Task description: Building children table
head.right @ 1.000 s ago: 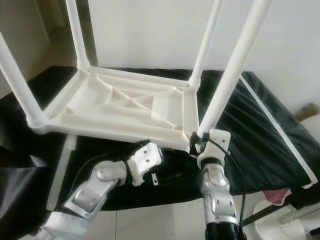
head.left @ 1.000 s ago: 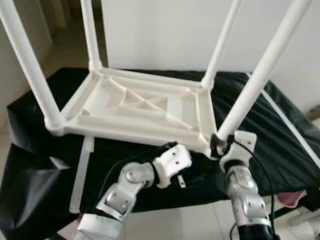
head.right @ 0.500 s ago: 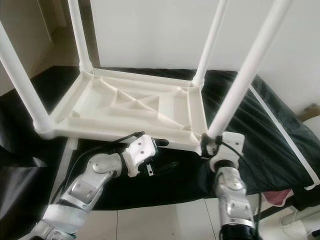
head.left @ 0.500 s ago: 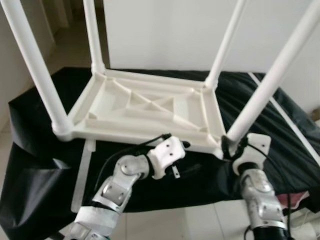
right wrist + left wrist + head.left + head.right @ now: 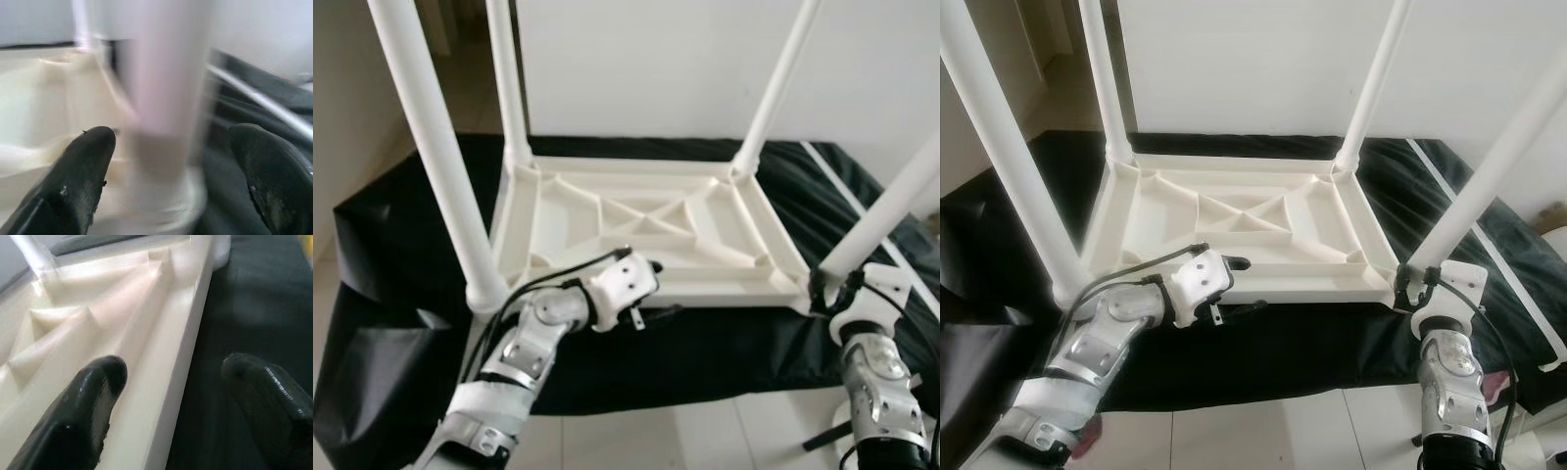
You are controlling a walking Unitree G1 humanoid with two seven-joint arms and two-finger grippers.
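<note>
A white plastic children's table [image 5: 626, 168] lies upside down on a black-covered surface [image 5: 391, 245], its four legs pointing up. My left gripper [image 5: 656, 289] is open at the near rim [image 5: 166, 382], one finger [image 5: 98, 391] inside the ribbed underside and the other outside over the black cloth. My right gripper [image 5: 1405, 289] is open at the base of the near right leg [image 5: 891, 211]. In the right wrist view that leg [image 5: 166, 98] stands blurred between the fingers [image 5: 88, 156], with gaps on both sides.
A long white strip [image 5: 1469, 235] lies on the cloth right of the table. The near left leg [image 5: 440, 166] rises tall beside my left arm. The cloth's front edge hangs over pale floor tiles [image 5: 705, 431]. A white wall stands behind.
The table has slid right and turned on the cloth, its near corners moving right. The right gripper moved right with it, keeping its place at the leg; the left is now further left along the rim.
</note>
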